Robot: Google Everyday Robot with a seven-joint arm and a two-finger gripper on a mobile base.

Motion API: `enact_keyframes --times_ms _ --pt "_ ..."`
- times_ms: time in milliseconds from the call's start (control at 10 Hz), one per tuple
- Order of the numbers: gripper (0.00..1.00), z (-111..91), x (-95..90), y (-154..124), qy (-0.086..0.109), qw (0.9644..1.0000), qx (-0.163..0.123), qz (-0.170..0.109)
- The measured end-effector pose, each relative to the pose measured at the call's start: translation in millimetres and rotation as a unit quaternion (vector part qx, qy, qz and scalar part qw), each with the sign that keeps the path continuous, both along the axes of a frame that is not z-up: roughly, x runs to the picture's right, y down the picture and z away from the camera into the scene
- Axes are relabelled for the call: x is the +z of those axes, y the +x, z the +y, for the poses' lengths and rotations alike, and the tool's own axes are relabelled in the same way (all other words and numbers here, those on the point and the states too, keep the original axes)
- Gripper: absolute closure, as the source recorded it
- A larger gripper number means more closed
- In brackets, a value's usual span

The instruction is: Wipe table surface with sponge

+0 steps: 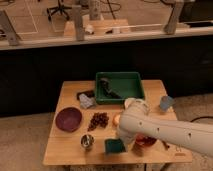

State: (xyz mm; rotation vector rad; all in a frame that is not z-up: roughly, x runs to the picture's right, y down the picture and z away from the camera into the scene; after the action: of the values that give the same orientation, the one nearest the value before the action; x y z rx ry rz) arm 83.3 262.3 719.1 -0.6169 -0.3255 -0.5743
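A dark green sponge (pixel 114 145) is near the front edge of the wooden table (pixel 65 150), right of centre. My white arm (pixel 160 127) reaches in from the lower right and bends down over the table. My gripper (pixel 123 138) is at the arm's lower end, right at the sponge's right edge and low over the table. The arm hides most of the gripper, and I cannot tell whether it touches the sponge.
A green bin (pixel 119 86) with a dark object stands at the back. A purple bowl (pixel 68 119), grapes (pixel 98 120), a metal cup (pixel 87 141), an orange fruit (pixel 117 120), a red item (pixel 145 141), a blue object (pixel 165 103) and a crumpled grey wrapper (pixel 86 101) lie around.
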Motion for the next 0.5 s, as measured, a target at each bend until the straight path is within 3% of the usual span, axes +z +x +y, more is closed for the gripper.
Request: enact_keyframes --times_ms 500 --pt "0.95 16.1 33.6 10.7 0.011 0.9998 0.015 -0.001"
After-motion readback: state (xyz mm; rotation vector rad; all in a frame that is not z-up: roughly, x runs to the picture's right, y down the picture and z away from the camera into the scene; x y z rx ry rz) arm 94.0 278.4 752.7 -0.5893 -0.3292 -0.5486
